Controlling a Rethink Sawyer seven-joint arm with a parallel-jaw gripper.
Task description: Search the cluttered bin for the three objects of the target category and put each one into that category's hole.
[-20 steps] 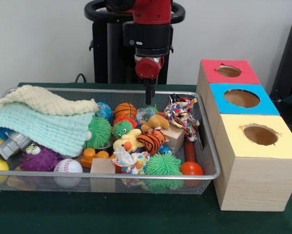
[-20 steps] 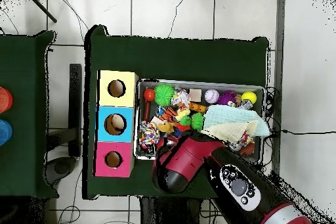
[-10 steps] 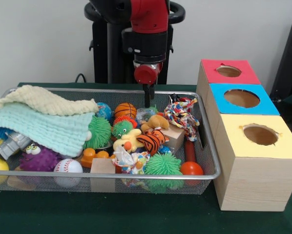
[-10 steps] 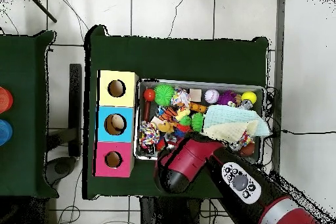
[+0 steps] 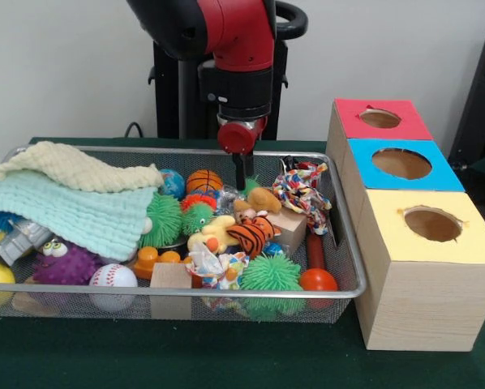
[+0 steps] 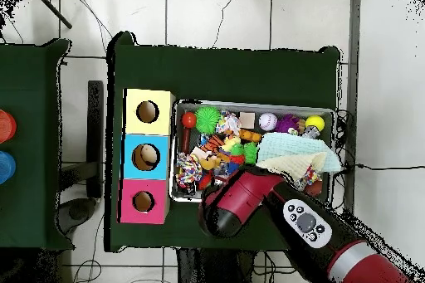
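Arm now lower and further over the bin (image 5: 340, 243) than a second ago. The claw (image 5: 240, 172) hangs just above the toys at the bin's far side, tip near the basketball (image 5: 205, 180) and the tan plush (image 5: 263, 199). It reads as a single dark stem; cannot tell if it is apart or together. Nothing seen held.

Bin contents slightly shifted near the claw: pale green towel (image 5: 72, 212) and cream cloth (image 5: 76, 168) heaped at one end, tiger toy (image 5: 252, 234) mid-bin, rope knot (image 5: 302, 188) by the end nearest the boxes, spiky green ball (image 5: 271, 274), baseball (image 5: 113, 277) and red ball (image 5: 318, 280) along the near rim.

Red box (image 5: 380, 119), blue box (image 5: 401, 164) and yellow box (image 5: 431, 225) stand in a row touching the bin's end, holes open on top.

In the overhead view the arm (image 6: 241, 203) covers the bin's nearer rim and hides the claw.
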